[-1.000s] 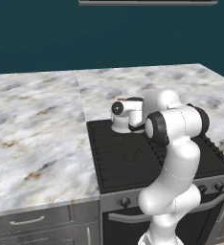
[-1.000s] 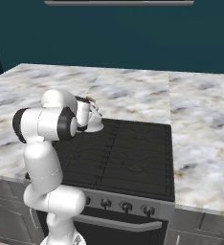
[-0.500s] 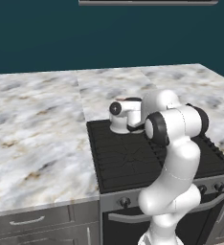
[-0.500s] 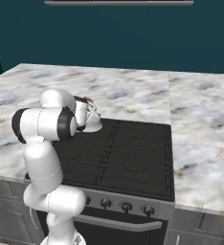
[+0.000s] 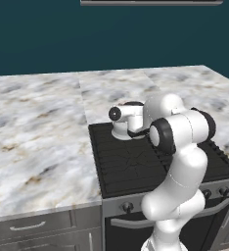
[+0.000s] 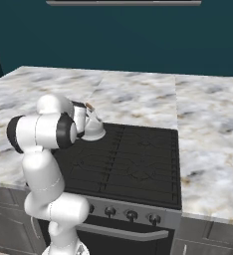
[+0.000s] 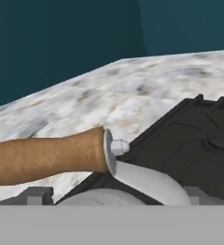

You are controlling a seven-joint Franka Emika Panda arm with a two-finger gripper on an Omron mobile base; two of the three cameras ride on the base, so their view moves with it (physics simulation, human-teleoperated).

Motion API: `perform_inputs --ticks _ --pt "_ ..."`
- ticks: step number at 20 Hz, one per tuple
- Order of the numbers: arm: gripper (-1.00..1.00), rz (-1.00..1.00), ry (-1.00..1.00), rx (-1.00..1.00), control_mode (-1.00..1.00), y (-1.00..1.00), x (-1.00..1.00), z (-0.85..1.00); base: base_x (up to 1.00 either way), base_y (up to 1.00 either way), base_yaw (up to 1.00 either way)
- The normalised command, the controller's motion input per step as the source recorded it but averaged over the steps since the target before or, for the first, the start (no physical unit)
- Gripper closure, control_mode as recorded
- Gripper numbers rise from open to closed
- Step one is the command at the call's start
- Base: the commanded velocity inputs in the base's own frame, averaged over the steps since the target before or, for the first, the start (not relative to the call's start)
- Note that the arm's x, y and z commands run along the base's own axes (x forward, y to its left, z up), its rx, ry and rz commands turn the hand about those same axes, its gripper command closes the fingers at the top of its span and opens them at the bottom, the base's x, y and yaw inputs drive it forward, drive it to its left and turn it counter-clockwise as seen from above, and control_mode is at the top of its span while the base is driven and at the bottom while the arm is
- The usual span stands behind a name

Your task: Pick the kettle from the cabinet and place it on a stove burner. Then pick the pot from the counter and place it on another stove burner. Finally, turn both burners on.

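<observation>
In both base views the white arm rises in front of the grey stove point(image 6: 138, 211) and bends forward over the cooktop. Closest to the cameras is the front of the stove, with a row of dark round knobs point(image 6: 132, 215) and a silver bar handle point(image 6: 123, 233) below them. To the left of the stove, grey drawers point(image 5: 31, 226) sit under the counter point(image 5: 38, 147).

Behind the knobs lie the stove burners point(image 6: 133, 162), black sections with grid grates. The near sections are bare. The kettle point(image 6: 92, 130) stands on the back left section, close to the edge where the cooktop meets the marble. The arm's own body covers part of it in the left base view, where I see the rounded silvery body point(image 5: 121, 131) under the hand.

The gripper point(image 7: 111, 191) is at the kettle. In the hand view the brown wooden piece point(image 7: 47, 155) of the handle lies across the picture, very near the camera, and the silvery arch point(image 7: 147, 181) runs down from it. The two grey finger tips point(image 7: 35, 195) stand far apart, one at each side of the handle, so the jaws are wide and do not press it.

Beyond the kettle the marble counter goes on to the dark teal wall point(image 5: 111, 39). A grey hood edge point(image 5: 150, 2) shows at the top.
</observation>
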Motion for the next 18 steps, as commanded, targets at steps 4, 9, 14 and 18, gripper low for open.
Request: perform_inputs --ticks 4,9,14,18 --pt "-1.0 0.0 -0.06 0.0 -1.0 0.05 -0.35 -0.15 0.0 0.0 0.0" --pt "-1.0 -0.01 -0.01 0.0 -1.0 0.0 -0.18 -0.15 0.0 0.0 0.0" --pt "-1.0 -0.01 0.0 0.0 -1.0 0.0 -0.04 -0.09 0.0 0.0 0.0" --pt "-1.0 0.0 -0.03 0.0 -1.0 0.02 -0.13 0.0 0.0 0.0 0.0"
